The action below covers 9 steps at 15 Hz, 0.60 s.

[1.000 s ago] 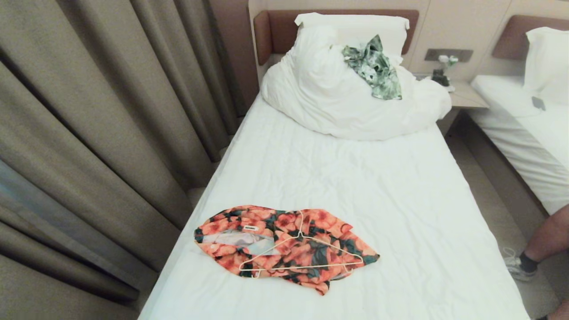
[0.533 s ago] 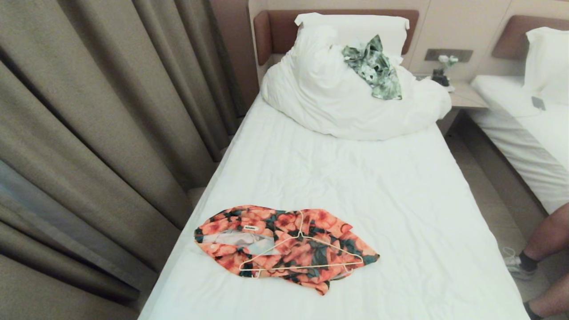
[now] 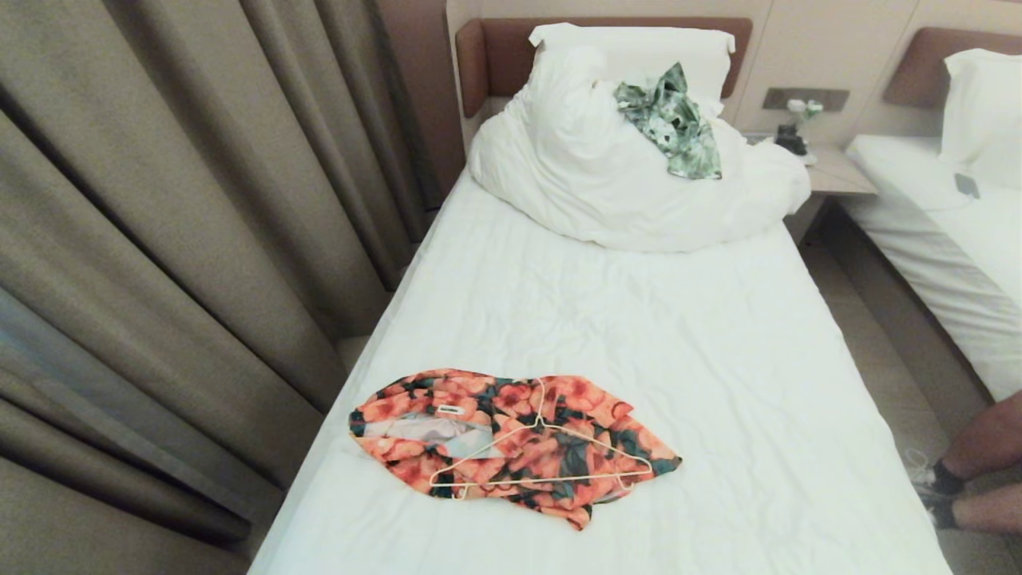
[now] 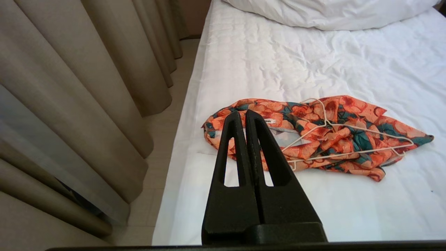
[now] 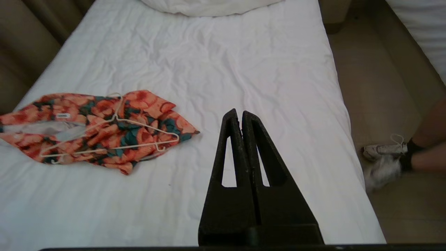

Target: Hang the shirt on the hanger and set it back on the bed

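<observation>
The floral shirt point(image 3: 511, 435) lies crumpled on the white sheet of the bed point(image 3: 639, 335), near its foot and towards the curtain side; the cream wire hanger point(image 3: 536, 455) rests on top of it, hook pointing towards the headboard, not threaded through the sleeves. The left gripper point(image 4: 243, 115) hangs above the foot of the bed with its fingers pressed together and nothing between them; in its wrist view the tips sit over the collar end of the shirt, apart from the cloth. The right gripper point(image 5: 237, 114) is likewise pressed together and empty, over bare sheet, with the shirt and hanger well off to its left. A bunched duvet point(image 3: 607, 184) with a green leafy garment point(image 3: 672, 121) lies at the head; a person's legs point(image 3: 978, 479) show on the floor beside the bed.
</observation>
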Tool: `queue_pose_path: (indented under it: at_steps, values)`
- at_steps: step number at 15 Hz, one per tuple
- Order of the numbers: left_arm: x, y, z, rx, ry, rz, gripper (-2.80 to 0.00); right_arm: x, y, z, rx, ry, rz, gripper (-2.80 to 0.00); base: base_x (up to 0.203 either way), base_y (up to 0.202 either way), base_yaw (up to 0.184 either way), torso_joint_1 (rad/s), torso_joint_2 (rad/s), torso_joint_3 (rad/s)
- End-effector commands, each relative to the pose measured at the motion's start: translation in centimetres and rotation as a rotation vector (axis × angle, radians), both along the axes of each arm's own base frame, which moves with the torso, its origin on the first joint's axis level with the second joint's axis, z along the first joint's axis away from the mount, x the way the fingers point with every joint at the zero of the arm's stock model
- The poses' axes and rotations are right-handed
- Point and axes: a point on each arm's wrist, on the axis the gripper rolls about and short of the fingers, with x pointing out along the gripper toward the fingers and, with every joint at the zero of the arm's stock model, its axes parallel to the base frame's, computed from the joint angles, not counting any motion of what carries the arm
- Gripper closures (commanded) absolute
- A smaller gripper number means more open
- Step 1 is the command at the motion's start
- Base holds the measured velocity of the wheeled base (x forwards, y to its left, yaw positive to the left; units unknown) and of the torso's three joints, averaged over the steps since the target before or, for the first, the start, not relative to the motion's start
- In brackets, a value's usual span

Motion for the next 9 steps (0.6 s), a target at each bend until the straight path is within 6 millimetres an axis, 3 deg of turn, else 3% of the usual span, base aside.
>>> queue_pose_path:
  at_steps: [1,3,9]
  values:
    - [0.4,0.0,-1.1,-0.006,0.043,0.002,0.00,1.1,0.0,-2.3,-0.028,0.021,-0.003,0.00,0.000,0.000,0.000,0.000,0.00,0.000]
    - [0.3,0.0,-1.1,-0.060,0.043,0.001,0.00,1.7,0.0,-3.7,-0.093,0.036,-0.003,0.00,0.000,0.000,0.000,0.000,0.00,0.000]
    - [0.4,0.1,-1.1,-0.128,0.042,0.018,0.00,1.8,0.0,-3.8,-0.116,0.038,0.016,0.00,0.000,0.000,0.000,0.000,0.00,0.000]
